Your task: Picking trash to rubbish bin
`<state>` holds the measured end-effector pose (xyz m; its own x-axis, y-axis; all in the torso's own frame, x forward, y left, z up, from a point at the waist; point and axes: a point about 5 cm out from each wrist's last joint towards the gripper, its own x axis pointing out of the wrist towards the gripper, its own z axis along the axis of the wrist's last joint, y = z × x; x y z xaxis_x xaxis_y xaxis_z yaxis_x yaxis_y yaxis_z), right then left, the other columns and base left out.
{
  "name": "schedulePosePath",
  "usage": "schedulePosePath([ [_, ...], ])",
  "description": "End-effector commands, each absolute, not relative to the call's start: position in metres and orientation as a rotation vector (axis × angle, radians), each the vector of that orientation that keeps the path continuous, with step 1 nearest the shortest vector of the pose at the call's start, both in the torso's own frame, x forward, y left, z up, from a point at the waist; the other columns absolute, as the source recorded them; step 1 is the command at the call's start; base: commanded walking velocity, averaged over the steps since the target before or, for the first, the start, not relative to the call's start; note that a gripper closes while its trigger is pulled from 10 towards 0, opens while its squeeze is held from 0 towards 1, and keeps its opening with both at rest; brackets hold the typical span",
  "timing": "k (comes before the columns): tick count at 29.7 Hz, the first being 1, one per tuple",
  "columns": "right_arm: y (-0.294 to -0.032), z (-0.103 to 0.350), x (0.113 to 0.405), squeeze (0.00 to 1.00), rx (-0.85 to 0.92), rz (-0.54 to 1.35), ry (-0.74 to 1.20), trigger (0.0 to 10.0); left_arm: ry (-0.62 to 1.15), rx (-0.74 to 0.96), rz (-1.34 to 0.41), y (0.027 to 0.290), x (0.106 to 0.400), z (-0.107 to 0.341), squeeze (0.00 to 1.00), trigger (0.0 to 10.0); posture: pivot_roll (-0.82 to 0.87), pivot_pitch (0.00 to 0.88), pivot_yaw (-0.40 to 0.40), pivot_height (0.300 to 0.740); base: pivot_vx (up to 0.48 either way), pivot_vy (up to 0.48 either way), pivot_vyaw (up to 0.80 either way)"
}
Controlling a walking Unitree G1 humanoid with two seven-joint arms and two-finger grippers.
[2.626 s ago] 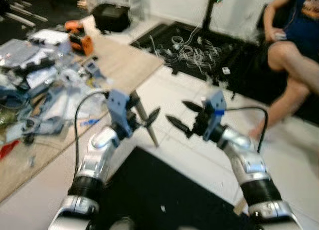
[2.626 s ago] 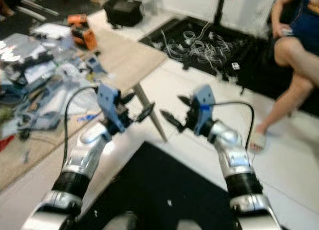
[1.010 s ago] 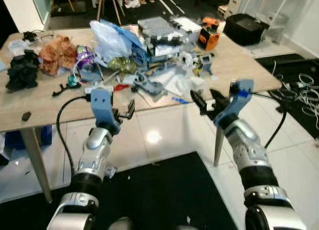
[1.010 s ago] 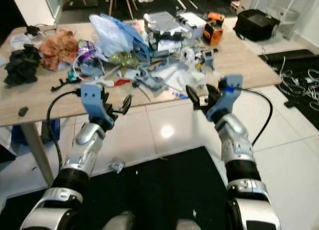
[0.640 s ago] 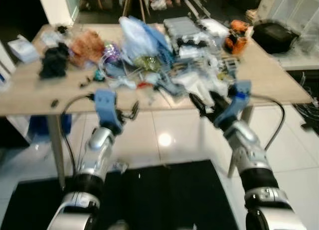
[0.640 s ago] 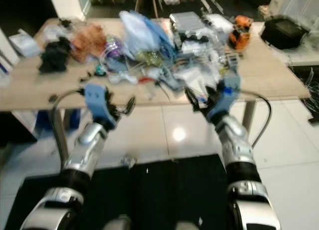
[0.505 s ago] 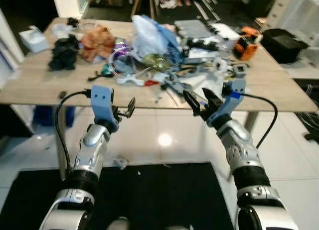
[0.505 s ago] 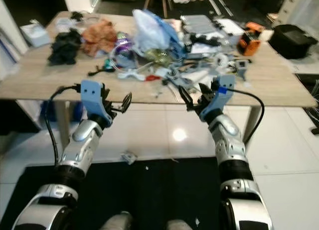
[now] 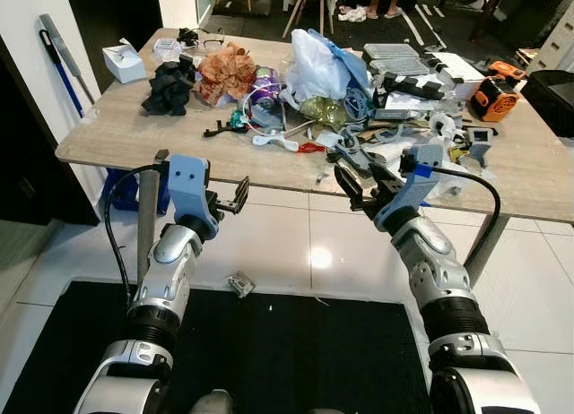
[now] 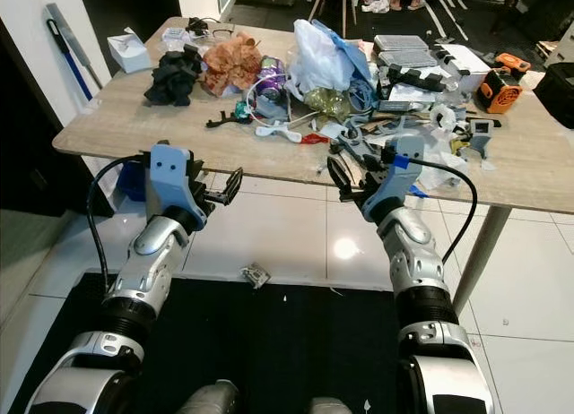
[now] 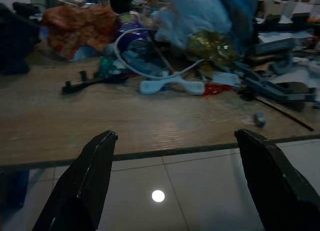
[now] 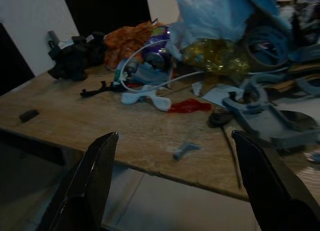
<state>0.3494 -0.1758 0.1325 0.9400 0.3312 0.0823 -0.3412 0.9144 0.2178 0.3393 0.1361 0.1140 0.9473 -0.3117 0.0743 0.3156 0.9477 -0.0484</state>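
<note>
A wooden table [image 9: 134,138] stands before me, heaped with trash: a crumpled orange wad [image 9: 227,72], a purple can [image 9: 265,81], a pale plastic bag [image 9: 316,64] and a red wrapper [image 9: 309,148]. A small crumpled scrap [image 9: 240,284] lies on the white tiles under the table's front edge. My left gripper [image 9: 235,195] is raised just short of that edge, open and holding nothing. My right gripper [image 9: 357,183] hovers open at the edge near grey plastic parts [image 12: 267,118]. In the left wrist view the fingers [image 11: 85,186] frame the can and a white cable [image 11: 165,76].
A black cloth [image 9: 168,87] and a tissue box [image 9: 123,64] sit at the table's far left, an orange tool [image 9: 496,99] at its right. A blue container [image 9: 118,188] is under the table. A mop handle [image 9: 61,60] leans on the left wall. I stand on a black mat [image 9: 287,351].
The camera has swung from the floor and a seated person round to face the table squarely and has steadied. Both arms stay raised with their grippers open.
</note>
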Motion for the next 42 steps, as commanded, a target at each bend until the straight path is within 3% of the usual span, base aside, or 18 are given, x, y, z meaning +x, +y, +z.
schedulePosePath([
  [1,-0.1805,0.1295,0.3500,0.00,0.223,0.327,-0.017,10.0,-0.062,-0.049,-0.335,0.1336,0.3376,0.1118,0.00,10.0,-0.07,0.000,-0.069,0.740,0.311,0.000,0.00],
  [10,-0.1801,0.1280,0.3513,0.00,0.220,0.323,0.009,10.0,-0.064,-0.048,-0.344,0.1328,0.3378,0.1121,0.00,10.0,-0.07,0.000,-0.068,0.740,0.322,0.000,0.00],
  [19,-0.1796,0.1282,0.3520,0.00,0.225,0.322,0.013,10.0,-0.067,-0.044,-0.349,0.1326,0.3379,0.1127,0.00,10.0,-0.07,0.000,-0.069,0.740,0.330,0.000,-0.79],
  [38,-0.1802,0.1287,0.3523,0.00,0.208,0.314,0.018,10.0,-0.072,-0.043,-0.356,0.1318,0.3376,0.1133,0.00,10.0,-0.07,0.000,-0.068,0.740,0.340,0.000,0.00],
  [42,-0.1805,0.1281,0.3528,0.00,0.218,0.310,0.026,10.0,-0.073,-0.044,-0.357,0.1317,0.3378,0.1134,0.00,10.0,-0.07,0.000,-0.070,0.740,0.335,0.000,-0.80],
])
